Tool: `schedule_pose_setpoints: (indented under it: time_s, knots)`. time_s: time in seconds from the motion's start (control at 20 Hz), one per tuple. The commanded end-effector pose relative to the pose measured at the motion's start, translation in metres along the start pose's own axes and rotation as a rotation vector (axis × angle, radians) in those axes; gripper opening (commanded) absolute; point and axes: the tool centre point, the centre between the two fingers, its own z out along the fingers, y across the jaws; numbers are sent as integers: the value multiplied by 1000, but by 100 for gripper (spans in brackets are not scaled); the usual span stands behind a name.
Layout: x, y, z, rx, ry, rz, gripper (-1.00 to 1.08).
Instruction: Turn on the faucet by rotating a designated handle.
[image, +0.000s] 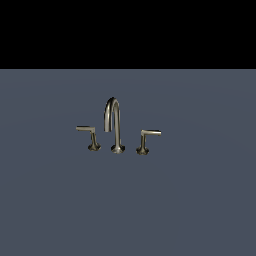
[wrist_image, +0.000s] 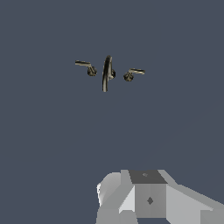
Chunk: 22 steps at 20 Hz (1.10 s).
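Observation:
The faucet (image: 115, 125) is a small brushed-metal set standing on a flat grey-blue surface, with a tall arched spout in the middle. The handle (image: 87, 130) is the lever at the exterior view's left, its thin arm pointing left from a flared base. The wrist view looks down on the faucet (wrist_image: 106, 74) and the handle (wrist_image: 84, 65) from far off. Only a pale grey part of my gripper (wrist_image: 148, 197) shows at that picture's edge, well away from the faucet. Its fingers do not show clearly. The exterior view does not show the arm.
A mirror-image lever (image: 148, 136) stands at the exterior view's right of the spout, arm pointing right; it also appears as the second lever (wrist_image: 134, 73) in the wrist view. The grey-blue floor (image: 200, 200) spreads around the set, black beyond its far edge.

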Motion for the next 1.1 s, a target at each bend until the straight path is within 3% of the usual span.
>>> schedule_pose_setpoints:
  time_s: [0.0, 0.45, 1.05]
  knots:
    - [0, 0, 0, 0, 0, 0, -100]
    - [3, -21, 2, -6, -20, -44, -100]
    - [10, -23, 4, 10, -23, -22, -100]
